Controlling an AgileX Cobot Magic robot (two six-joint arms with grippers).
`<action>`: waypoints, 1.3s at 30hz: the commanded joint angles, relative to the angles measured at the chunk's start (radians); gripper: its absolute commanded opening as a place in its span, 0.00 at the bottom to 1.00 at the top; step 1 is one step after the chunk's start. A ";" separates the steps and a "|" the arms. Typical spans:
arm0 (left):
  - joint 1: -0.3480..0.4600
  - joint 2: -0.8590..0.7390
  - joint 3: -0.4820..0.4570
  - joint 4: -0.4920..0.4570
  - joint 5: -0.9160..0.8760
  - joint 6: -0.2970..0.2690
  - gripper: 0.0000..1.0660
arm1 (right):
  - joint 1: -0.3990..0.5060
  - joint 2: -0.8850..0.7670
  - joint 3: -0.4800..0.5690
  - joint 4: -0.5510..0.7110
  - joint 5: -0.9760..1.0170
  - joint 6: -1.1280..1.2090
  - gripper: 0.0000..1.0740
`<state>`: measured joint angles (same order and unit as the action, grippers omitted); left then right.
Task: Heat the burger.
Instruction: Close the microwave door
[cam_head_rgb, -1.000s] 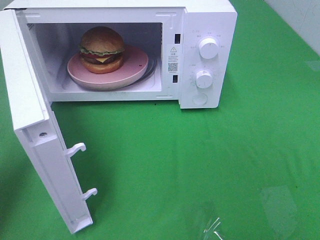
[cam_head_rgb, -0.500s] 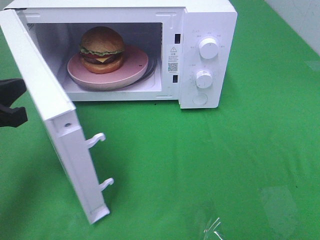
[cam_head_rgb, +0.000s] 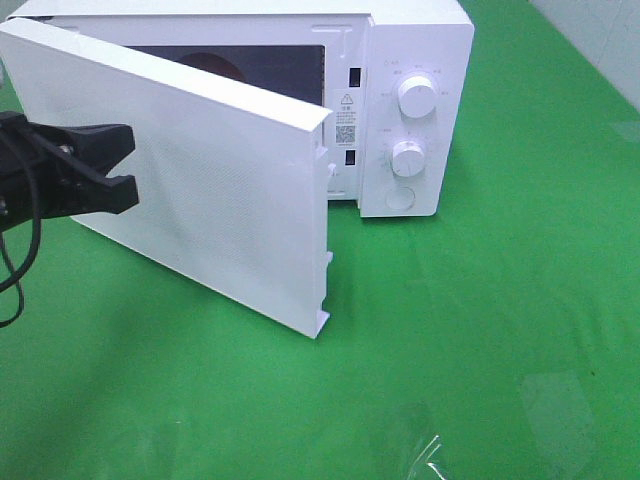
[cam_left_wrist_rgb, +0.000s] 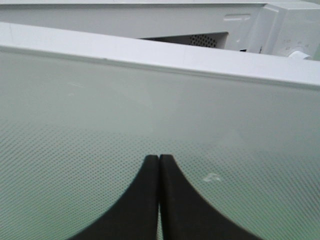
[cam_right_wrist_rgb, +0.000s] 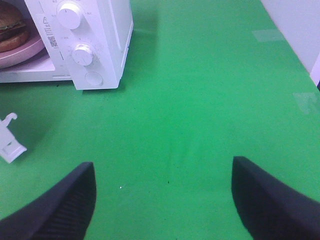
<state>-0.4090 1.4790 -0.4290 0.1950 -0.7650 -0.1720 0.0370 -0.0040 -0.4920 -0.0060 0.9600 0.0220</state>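
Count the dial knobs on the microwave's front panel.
2. Both are on the microwave's control panel: the upper knob and the lower knob just below it. The flat round button underneath isn't a dial. None look hidden.

L gripper sits at the left edge of the ext. view, black, pointing rightward approx. level; thin black cable loops off its wrist; L fingers shut, tips pressed tog. R gripper shows only in its own wrist cam, angled down; R fingers spread wide, nothing btwn them.
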 joint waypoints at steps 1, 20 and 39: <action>-0.033 0.024 -0.034 -0.053 -0.011 0.025 0.00 | -0.004 -0.027 0.002 -0.003 -0.002 -0.007 0.70; -0.230 0.266 -0.310 -0.300 0.003 0.160 0.00 | -0.004 -0.027 0.002 -0.003 -0.002 -0.007 0.70; -0.236 0.432 -0.567 -0.314 0.075 0.172 0.00 | -0.004 -0.027 0.002 -0.003 -0.002 -0.007 0.70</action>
<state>-0.6470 1.9080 -0.9780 -0.0920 -0.6810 0.0000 0.0370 -0.0040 -0.4920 -0.0060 0.9600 0.0220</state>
